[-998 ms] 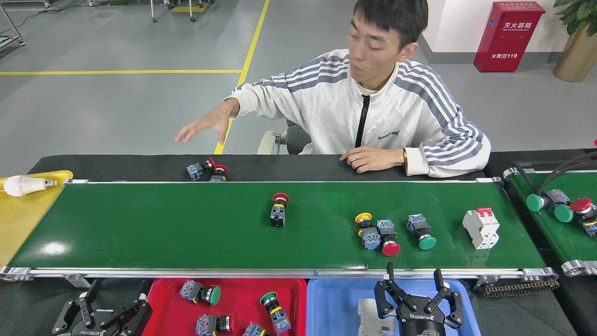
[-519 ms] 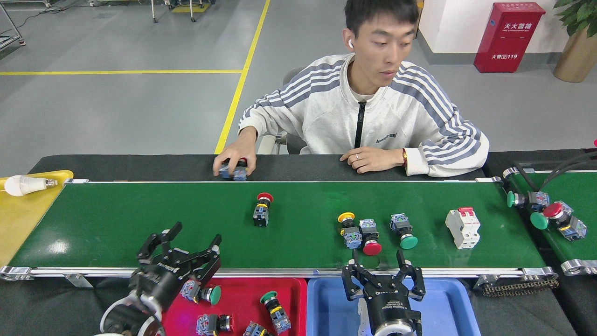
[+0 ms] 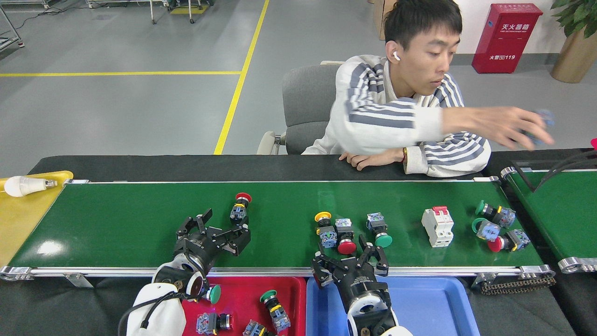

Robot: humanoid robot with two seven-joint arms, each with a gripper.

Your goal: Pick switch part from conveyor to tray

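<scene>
The conveyor (image 3: 116, 224) runs across the middle of the head view. A red-capped switch part (image 3: 240, 207) lies on it left of centre. My left gripper (image 3: 215, 232) hovers open over the belt, just below and left of that switch, holding nothing. Near the centre sit a yellow-capped switch (image 3: 325, 229), a red-capped switch (image 3: 344, 237) and a green-capped switch (image 3: 378, 232). My right gripper (image 3: 350, 259) is open over the near rail, just below that group. The red tray (image 3: 291, 285) holds several switches. The blue tray (image 3: 429, 303) is to its right.
A white circuit breaker (image 3: 437, 227) and three more switches (image 3: 497, 226) lie at the belt's right end. A person (image 3: 396, 121) sits behind the belt, one arm (image 3: 494, 125) stretched right, blurred. A yellow tray (image 3: 18, 214) with a bulb (image 3: 25, 185) is at left, a second belt (image 3: 564, 214) at right.
The parts on the belt have drifted left and three switches came onto its right end. My left gripper moved toward the red-capped switch; my right shifted left and forward. The person's arm swung right.
</scene>
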